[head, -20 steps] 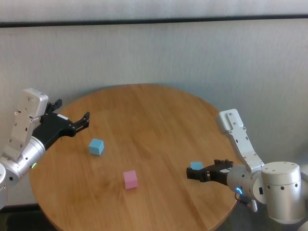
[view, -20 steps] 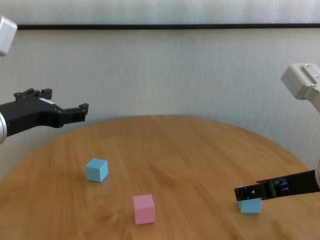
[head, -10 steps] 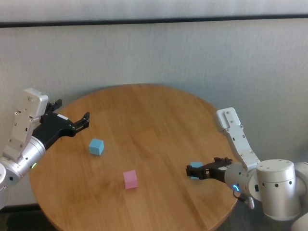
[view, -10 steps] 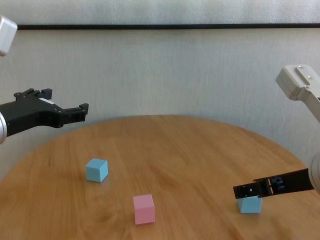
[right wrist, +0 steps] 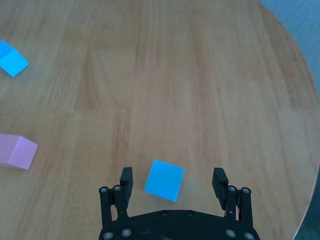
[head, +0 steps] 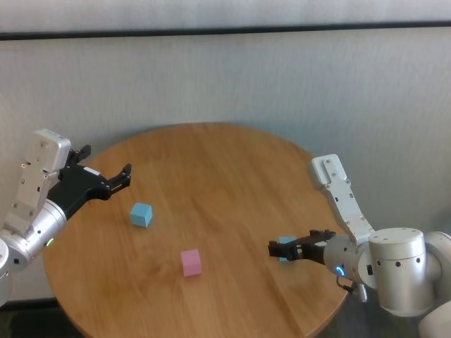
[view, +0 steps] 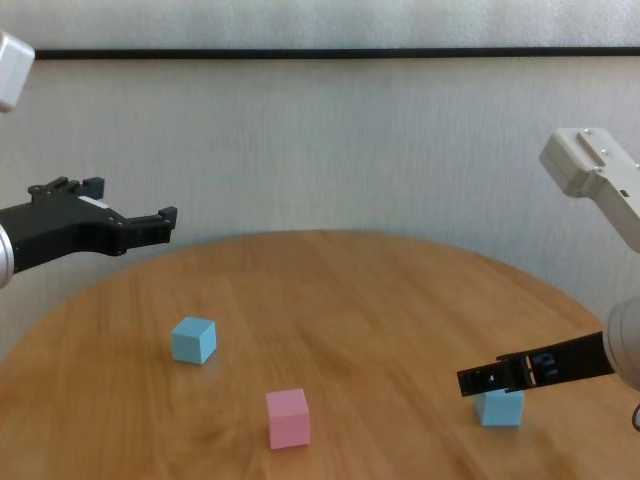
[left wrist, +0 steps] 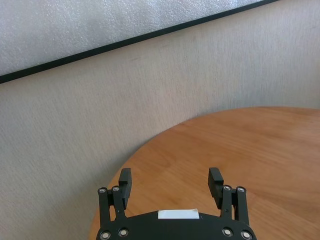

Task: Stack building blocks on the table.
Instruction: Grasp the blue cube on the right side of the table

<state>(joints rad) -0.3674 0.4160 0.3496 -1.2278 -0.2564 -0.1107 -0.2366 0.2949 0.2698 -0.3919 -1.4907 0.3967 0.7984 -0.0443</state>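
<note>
A: Head view. Progress?

B: None stacked. The three cubes lie well apart on the round brown wooden table (head: 218, 169). The right gripper (head: 276, 249) hangs low over a small matte light-blue cube (head: 285, 243), jaws apart, nothing held. A small matte pink cube (head: 190, 262) lies well off toward the robot's left of that gripper; a second light-blue cube (head: 141, 213) lies farther still, just below the left gripper (head: 121, 176).

A: Chest view?

B: It shows height: the right gripper's tips sit at the near blue cube's top edge, the cube resting on the table. The left gripper hovers well above the wood.

A: Left wrist view?

B: Fingers (left wrist: 215, 181) spread wide, empty; no cube in sight.

A: Right wrist view?

B: The only view showing the near blue cube between the spread fingers (right wrist: 220, 177), touching neither, turned slightly askew.

A: Remaining?

B: By my reckoning, everything: grasp, carry, both placements.
</note>
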